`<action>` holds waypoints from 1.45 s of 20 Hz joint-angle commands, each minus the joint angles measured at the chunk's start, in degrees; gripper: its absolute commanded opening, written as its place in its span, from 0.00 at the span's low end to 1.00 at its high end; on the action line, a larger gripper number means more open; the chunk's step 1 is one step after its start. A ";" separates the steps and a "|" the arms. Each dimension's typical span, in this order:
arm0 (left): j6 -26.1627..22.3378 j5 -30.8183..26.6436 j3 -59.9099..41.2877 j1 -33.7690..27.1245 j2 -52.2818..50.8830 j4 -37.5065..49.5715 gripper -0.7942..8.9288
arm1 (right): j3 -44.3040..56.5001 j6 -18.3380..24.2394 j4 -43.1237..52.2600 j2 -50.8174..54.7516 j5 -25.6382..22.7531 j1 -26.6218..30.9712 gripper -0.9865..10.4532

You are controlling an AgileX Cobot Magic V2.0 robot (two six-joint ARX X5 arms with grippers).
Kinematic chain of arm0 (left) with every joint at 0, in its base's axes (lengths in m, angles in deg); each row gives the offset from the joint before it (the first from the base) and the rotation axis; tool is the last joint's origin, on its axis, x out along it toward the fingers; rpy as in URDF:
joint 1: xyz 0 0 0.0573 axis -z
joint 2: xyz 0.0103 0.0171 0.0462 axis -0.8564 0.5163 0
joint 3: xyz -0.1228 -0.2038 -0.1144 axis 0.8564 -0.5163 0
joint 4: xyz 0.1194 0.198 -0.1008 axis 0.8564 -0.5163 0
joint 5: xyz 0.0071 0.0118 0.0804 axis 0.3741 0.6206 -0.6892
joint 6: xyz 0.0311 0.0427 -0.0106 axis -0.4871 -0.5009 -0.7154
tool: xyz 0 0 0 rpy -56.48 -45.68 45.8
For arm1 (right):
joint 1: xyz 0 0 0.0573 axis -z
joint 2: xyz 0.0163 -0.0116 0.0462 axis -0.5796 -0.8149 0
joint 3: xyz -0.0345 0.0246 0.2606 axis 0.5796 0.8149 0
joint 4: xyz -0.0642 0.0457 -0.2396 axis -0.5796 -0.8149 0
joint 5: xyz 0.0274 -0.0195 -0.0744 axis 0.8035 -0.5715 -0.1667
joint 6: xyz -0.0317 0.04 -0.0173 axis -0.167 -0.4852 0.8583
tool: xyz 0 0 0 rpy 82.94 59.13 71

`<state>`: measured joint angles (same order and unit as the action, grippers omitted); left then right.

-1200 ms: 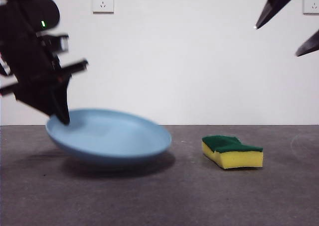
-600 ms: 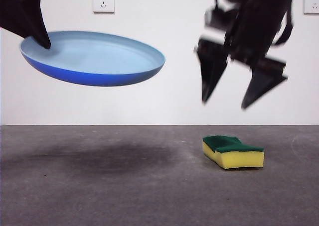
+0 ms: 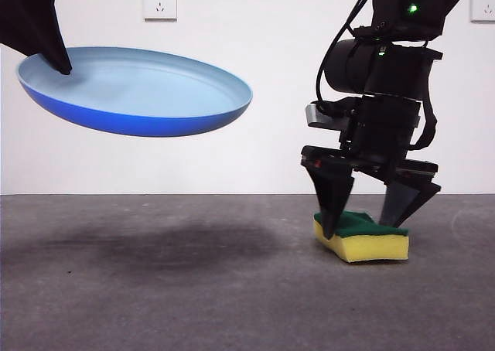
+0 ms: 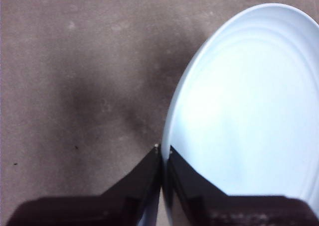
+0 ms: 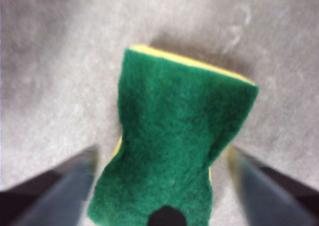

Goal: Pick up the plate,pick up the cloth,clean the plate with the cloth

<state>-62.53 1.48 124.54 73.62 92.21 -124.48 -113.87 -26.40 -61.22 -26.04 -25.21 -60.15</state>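
My left gripper [image 3: 63, 66] is shut on the rim of the light-blue plate [image 3: 139, 88] and holds it tilted, high above the table at the left. In the left wrist view the jaws pinch the plate's [image 4: 249, 106] edge, and the gripper [image 4: 163, 149] shows there too. The cloth is a yellow sponge with a green top [image 3: 362, 235], lying on the table at the right. My right gripper [image 3: 370, 221] is open and has come down over it, one jaw on each side. In the right wrist view the sponge [image 5: 174, 136] lies between the open jaws of the gripper [image 5: 164, 161].
The grey table [image 3: 193, 297] carries the plate's shadow under the left side. A white wall stands behind, with a socket [image 3: 159, 1] at the upper left and another socket [image 3: 483, 5] at the upper right.
My left gripper lifted the plate off the table and holds it high. My right arm came down from the upper right until its open jaws straddle the sponge.
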 commanded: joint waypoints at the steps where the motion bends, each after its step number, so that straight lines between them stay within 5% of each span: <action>1: -0.50 -0.02 -0.28 0.22 -0.07 0.33 0.07 | 0.04 0.02 -0.04 -0.39 -0.15 0.04 0.11; 11: -0.66 -0.15 -0.28 0.22 0.04 -0.24 0.07 | 0.04 -0.02 -1.05 0.92 2.34 0.20 0.08; 19: 0.33 -4.15 -0.28 0.74 5.25 2.19 0.07 | 0.04 -5.49 1.03 22.84 5.14 -6.47 0.08; 29: 6.54 0.20 -0.28 13.68 6.36 9.38 0.07 | 0.07 -6.93 7.48 20.52 4.26 -14.86 0.08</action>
<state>-57.26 1.11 124.52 86.93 98.68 -115.80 -114.26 -32.76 -54.32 -4.97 -20.69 -74.78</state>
